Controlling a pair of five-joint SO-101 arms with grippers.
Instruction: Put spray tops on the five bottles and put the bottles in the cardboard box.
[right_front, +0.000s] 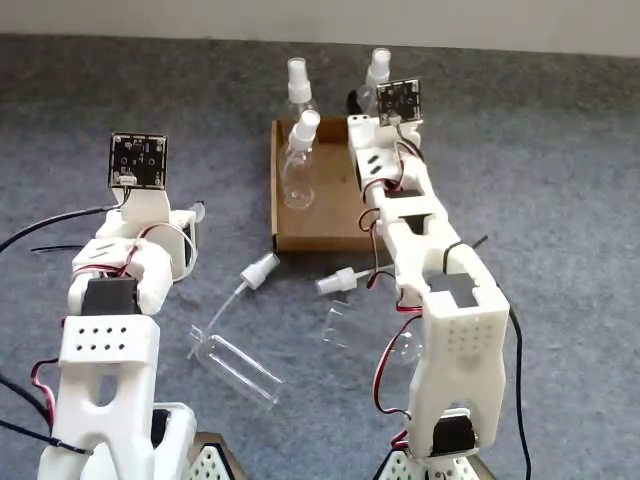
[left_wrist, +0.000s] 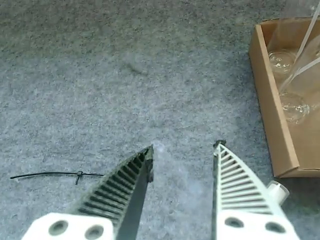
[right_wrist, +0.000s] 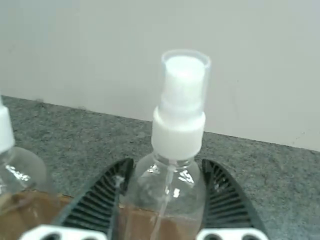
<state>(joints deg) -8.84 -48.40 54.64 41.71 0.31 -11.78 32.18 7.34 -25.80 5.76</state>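
Three capped bottles (right_front: 303, 150) stand upper centre around the cardboard box (right_front: 300, 238); right gripper (right_wrist: 165, 165) opens around one. Two bare bottles (right_front: 240, 368) and two loose spray tops (right_front: 255, 273) lie lower centre. Left gripper (left_wrist: 184, 146) gapes empty.

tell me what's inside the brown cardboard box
At least two clear plastic bottles with white spray tops stand inside. The white right arm covers the box's right side, but the right wrist view shows a spray-topped bottle there.

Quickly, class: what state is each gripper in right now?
Left gripper: open, holding nothing.
Right gripper: opening around a spray-topped bottle.
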